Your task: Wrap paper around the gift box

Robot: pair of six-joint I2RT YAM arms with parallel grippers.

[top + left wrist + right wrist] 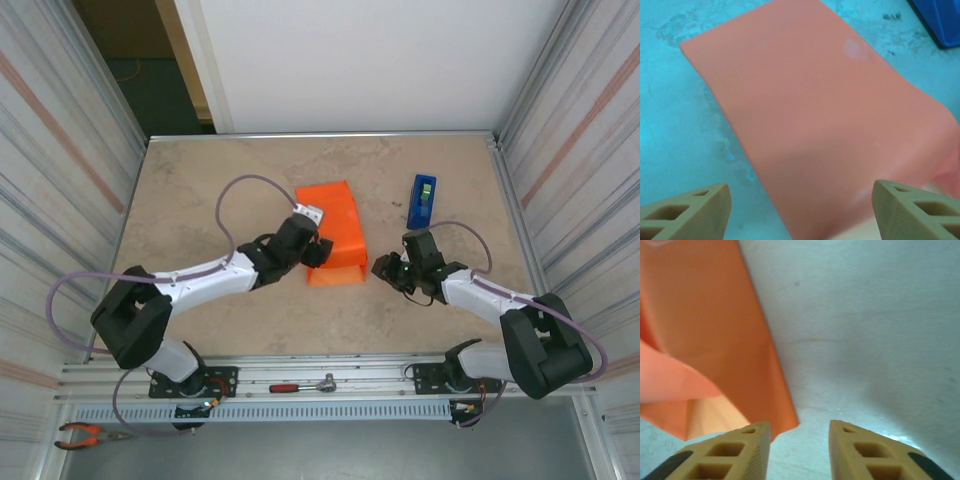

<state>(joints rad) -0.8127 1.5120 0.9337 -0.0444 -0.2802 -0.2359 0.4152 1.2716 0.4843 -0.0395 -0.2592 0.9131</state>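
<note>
Plain bright orange paper (pixel 337 225) is glowing against the mottled beige table (pixel 200 190), while the tape dispenser (pixel 422 202) is showing a solid, deep blue.

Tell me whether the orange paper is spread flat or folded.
Folded: the paper humps up off the table, one end gaping open.

The table (pixel 200 190) lies bare to the left of and behind the paper (pixel 338 225). The tape dispenser (pixel 421 201) blocks the right rear. A narrow gap separates the paper's right edge from the right gripper (pixel 385 268).
</note>
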